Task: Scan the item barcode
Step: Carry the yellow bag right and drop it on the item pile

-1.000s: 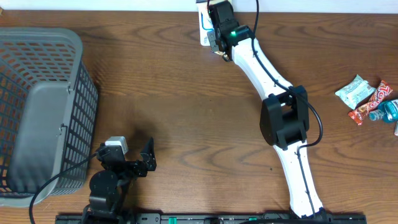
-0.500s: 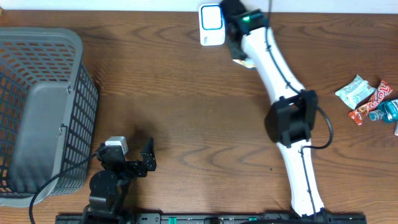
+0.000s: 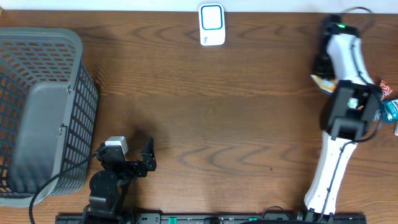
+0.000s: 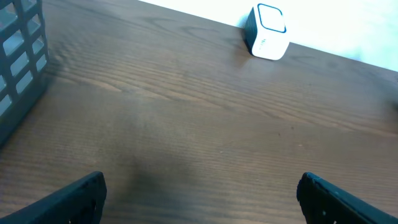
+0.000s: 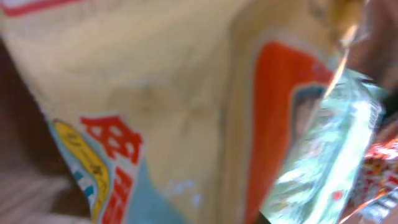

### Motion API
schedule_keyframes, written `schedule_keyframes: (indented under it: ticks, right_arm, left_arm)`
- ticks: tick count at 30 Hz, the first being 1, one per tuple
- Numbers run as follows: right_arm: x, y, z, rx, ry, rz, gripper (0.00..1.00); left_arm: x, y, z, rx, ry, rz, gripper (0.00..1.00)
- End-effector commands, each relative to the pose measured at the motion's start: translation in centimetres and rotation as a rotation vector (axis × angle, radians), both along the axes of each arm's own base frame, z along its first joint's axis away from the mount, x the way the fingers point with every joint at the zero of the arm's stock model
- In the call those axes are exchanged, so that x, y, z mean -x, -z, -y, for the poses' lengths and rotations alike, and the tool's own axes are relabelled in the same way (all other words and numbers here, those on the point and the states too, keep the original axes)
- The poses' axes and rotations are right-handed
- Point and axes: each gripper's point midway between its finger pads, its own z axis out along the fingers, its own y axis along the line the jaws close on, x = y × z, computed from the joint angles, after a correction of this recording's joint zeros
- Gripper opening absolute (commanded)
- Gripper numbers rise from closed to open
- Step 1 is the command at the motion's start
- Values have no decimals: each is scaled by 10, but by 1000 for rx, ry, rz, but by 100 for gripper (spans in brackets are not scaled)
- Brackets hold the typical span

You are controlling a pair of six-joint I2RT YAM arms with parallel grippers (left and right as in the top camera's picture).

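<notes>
The white and blue barcode scanner [image 3: 211, 25] stands at the table's far edge, and it also shows in the left wrist view as a small white box [image 4: 267, 40]. My right gripper [image 3: 323, 65] hangs over the table's right side, shut on a cream snack packet [image 3: 322, 82]. That packet [image 5: 155, 106], with red characters and an orange and blue print, fills the right wrist view and hides the fingers. My left gripper [image 3: 147, 163] rests near the front left, open and holding nothing, with bare wood between its fingertips [image 4: 93, 186].
A grey mesh basket [image 3: 37, 112] stands at the left, and its corner [image 4: 18, 56] shows in the left wrist view. A few more snack packets [image 3: 389, 107] lie at the right edge, just behind the right arm, and they show as a pale green wrapper [image 5: 323, 143].
My right arm has swung from the scanner at the far edge across to the right side of the table, carrying the packet. The left arm has not moved.
</notes>
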Motion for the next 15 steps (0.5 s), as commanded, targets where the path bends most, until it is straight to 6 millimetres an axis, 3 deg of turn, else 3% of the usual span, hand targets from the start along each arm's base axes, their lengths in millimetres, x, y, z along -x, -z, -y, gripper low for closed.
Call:
schedule_keyframes:
  ticks: [1,2,3,4,5,6,10,12,13,15]
  right_arm:
    - [25,5,41,-15,141,9,1]
    - [29,6,51,-25,165,15,2]
    - [33,6,60,-31,187,20,30]
    - [37,5,67,-35,205,25,66]
    - [40,3,74,-39,220,32,90]
    - [41,-1,78,-49,233,45,99]
    - [34,-38,84,-110,280,163,99]
    - [29,-73,84,-112,302,256,99]
    - [26,-103,82,-104,306,328,99]
    - [23,-144,77,-95,300,423,99]
  left_arm:
    - [1,10,0,2,-4,-28,98]
    - [1,10,0,2,-4,-28,98]
    - [1,10,0,2,-4,-28,98]
    - [1,10,0,2,-4,-28,98]
    - [1,10,0,2,-4,-28,98]
    - [1,10,0,2,-4,-28,98]
    - [1,10,0,2,-4,-28,98]
    - [1,10,0,2,-4,-28,98]
    - [1,10,0,2,-4,-28,98]
    - [1,10,0,2,-4,-28,98]
